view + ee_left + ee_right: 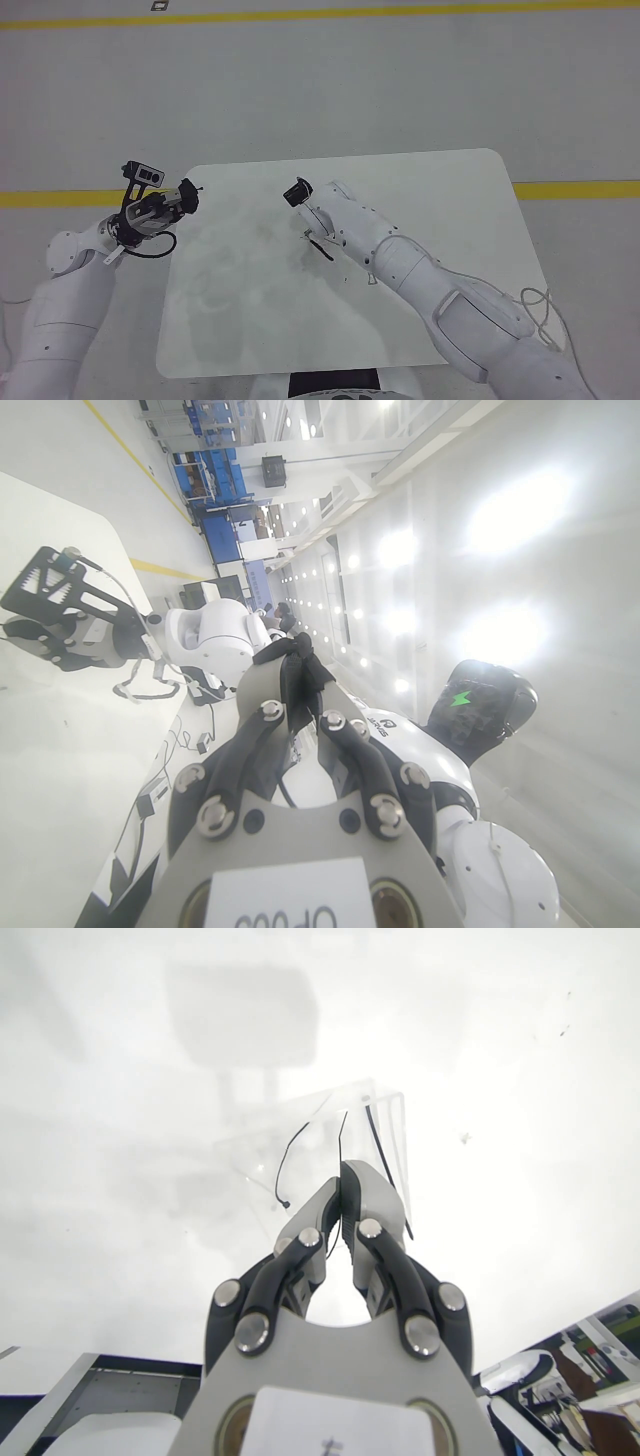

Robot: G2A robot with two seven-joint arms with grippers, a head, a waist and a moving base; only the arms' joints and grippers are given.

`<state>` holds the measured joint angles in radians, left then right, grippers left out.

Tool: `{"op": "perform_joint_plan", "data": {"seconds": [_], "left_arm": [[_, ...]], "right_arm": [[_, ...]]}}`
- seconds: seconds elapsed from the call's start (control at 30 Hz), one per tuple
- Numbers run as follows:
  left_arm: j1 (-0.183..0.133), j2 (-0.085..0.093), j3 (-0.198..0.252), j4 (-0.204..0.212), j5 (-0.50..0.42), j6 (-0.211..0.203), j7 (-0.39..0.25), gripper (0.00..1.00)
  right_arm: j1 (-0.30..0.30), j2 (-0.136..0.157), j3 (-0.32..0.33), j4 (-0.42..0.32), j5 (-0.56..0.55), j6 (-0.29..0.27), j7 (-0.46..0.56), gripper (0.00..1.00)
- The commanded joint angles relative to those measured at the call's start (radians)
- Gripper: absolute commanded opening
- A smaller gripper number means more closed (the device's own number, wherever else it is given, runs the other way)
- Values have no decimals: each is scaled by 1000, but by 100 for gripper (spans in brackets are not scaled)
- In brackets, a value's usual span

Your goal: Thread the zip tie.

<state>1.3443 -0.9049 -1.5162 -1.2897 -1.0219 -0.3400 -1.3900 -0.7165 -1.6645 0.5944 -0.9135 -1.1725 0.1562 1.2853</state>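
Note:
My right gripper (341,1178) is low over the white table (125,1128), shut on a thin black zip tie (342,1138) whose free end sticks out past the fingertips. A second thin black tie (280,1178), with its small head at one end, curves just beside the fingertips. A thicker black tie (382,1158) leans along a clear plastic stand (395,1100). In the top view the arm's own black cable shows under the right wrist near the table's middle. My left gripper (188,196) hovers at the table's left edge, tilted upward, its fingers (292,680) shut on nothing visible.
The white table (450,200) has rounded corners and open surface all around the right wrist. From the left wrist view, the right arm's wrist and black camera bracket (55,590) show farther off over the table. Loose cables (150,692) hang past the table's edge.

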Motion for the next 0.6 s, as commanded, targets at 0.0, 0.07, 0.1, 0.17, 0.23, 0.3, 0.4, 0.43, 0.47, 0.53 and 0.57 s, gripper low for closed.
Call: {"op": "perform_joint_plan", "data": {"seconds": [0.0,0.07,0.1,0.17,0.23,0.3,0.4,0.43,0.47,0.53,0.57], "left_arm": [[0,0,0,0,0,0,0,0],[0,0,0,0,0,0,0,0],[0,0,0,0,0,0,0,0],[0,0,0,0,0,0,0,0],[0,0,0,0,0,0,0,0],[0,0,0,0,0,0,0,0],[0,0,0,0,0,0,0,0],[0,0,0,0,0,0,0,0],[0,0,0,0,0,0,0,0],[0,0,0,0,0,0,0,0],[0,0,0,0,0,0,0,0]], "right_arm": [[-6,9,27,-26,7,-9,11,0],[-13,19,58,-59,19,-14,27,0],[-17,28,82,-81,23,-18,42,0],[-30,41,122,-122,34,-26,64,0],[-47,60,171,-174,39,-37,95,0],[-68,76,215,-214,57,-48,105,0],[-91,99,269,-259,107,-85,105,0],[-91,99,269,-259,107,-85,105,0],[-91,99,269,-259,107,-85,105,0],[-91,99,269,-259,107,-85,105,0],[-91,99,269,-259,107,-85,105,0]]}}
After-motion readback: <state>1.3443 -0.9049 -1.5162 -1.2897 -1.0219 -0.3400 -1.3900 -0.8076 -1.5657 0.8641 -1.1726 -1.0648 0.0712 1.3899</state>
